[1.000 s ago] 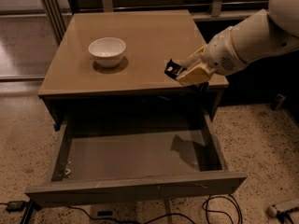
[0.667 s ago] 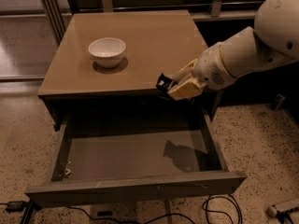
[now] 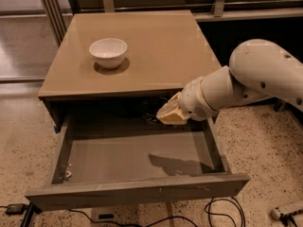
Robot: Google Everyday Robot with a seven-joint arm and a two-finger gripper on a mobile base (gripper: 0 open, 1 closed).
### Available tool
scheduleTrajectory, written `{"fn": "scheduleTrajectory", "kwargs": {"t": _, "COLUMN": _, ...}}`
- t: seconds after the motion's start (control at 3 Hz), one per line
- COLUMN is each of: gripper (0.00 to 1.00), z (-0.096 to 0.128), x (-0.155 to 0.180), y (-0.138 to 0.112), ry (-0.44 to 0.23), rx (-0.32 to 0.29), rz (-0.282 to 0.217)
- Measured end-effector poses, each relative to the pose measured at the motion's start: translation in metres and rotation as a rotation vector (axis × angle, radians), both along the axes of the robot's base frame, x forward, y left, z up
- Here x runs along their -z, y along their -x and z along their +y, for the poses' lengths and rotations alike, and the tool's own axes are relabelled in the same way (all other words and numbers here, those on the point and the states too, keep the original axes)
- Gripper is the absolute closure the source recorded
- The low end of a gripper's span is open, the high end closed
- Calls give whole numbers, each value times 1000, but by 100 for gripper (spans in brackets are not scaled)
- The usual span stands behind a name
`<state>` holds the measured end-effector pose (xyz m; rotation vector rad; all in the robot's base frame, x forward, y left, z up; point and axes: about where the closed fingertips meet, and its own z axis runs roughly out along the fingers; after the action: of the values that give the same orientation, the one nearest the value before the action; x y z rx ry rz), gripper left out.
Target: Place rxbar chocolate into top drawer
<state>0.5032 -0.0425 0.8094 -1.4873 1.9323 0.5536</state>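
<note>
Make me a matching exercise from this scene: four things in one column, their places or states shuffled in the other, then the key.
Things:
1. white bowl
2. top drawer
3. gripper
4. cables

Places or states:
A. on the floor, below the drawer's front panel
B. pulled open, plain grey inside
C. on the tabletop, left part
D. just under the table's front edge, above the drawer's rear

Pairs: 1-C, 2-B, 3-D, 4-A

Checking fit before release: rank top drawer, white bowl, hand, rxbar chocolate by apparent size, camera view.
1. top drawer
2. white bowl and hand, over the drawer's back right, look alike
3. rxbar chocolate, in the hand, shadowed
</note>
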Motion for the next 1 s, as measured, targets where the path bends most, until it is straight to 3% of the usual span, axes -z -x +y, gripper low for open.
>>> {"fn": "scheduleTrajectory", "kwargs": {"t": 0.33, "gripper": 100, "z": 18, "x": 53, "y": -2, "ry": 10, "rx": -6, "rz": -2}}
{"fn": "scheduleTrajectory", "kwargs": {"t": 1.0, "gripper": 100, "z": 40, "x": 122, "y": -18, "ry": -6, "rx": 30, "rz": 5}}
